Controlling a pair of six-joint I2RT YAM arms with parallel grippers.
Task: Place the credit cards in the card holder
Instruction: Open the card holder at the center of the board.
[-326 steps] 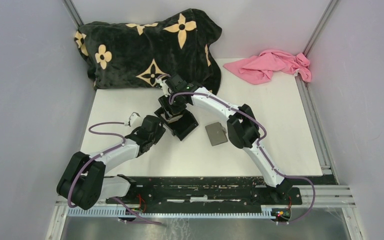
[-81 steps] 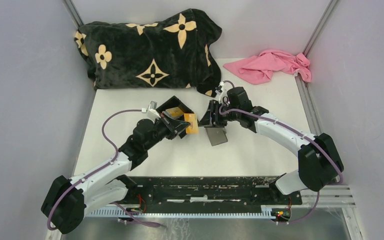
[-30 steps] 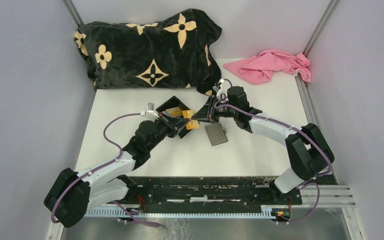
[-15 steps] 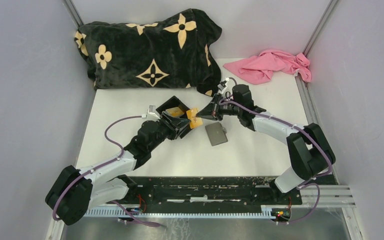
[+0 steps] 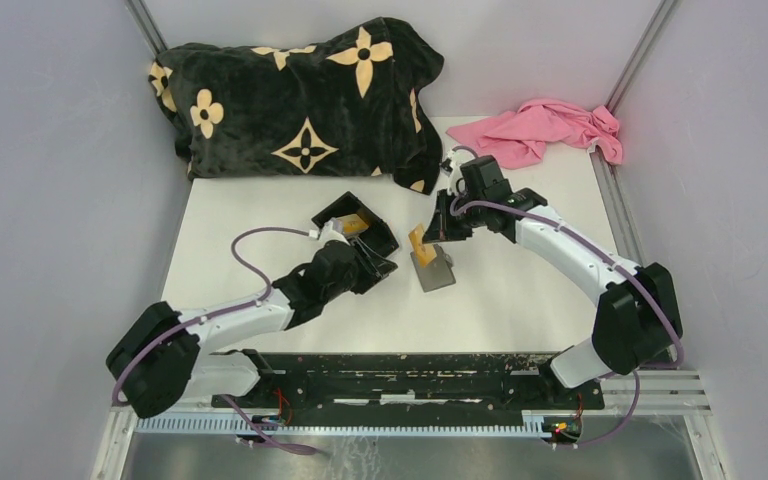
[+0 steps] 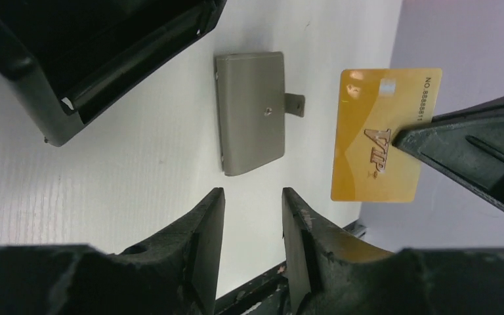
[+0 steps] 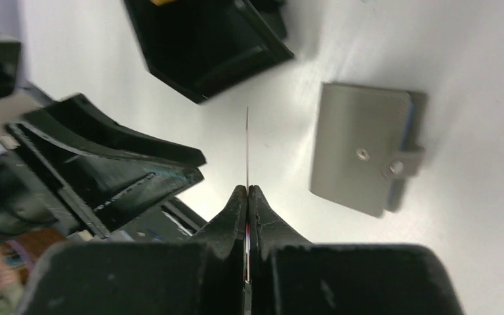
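A gold credit card (image 6: 384, 134) hangs in the air, pinched at one edge by my right gripper (image 7: 247, 190), which is shut on it. In the right wrist view the card (image 7: 247, 147) shows edge-on as a thin line. From above, the card (image 5: 417, 243) stands upright just left of the grey card holder (image 5: 433, 268), which lies closed and flat on the table, clasp tab out (image 6: 250, 111). My left gripper (image 6: 252, 197) is open with nothing between its fingers, a short way left of the card holder (image 7: 361, 157).
An open black plastic box (image 5: 353, 235) lies left of the card holder, with another gold card (image 5: 355, 224) inside it. A black flowered blanket (image 5: 300, 95) covers the back left of the table. A pink cloth (image 5: 545, 130) lies at the back right.
The gold card has passed from my left gripper to my right. The left gripper opened and drew back toward me; the right swung the card rightward beside the card holder.
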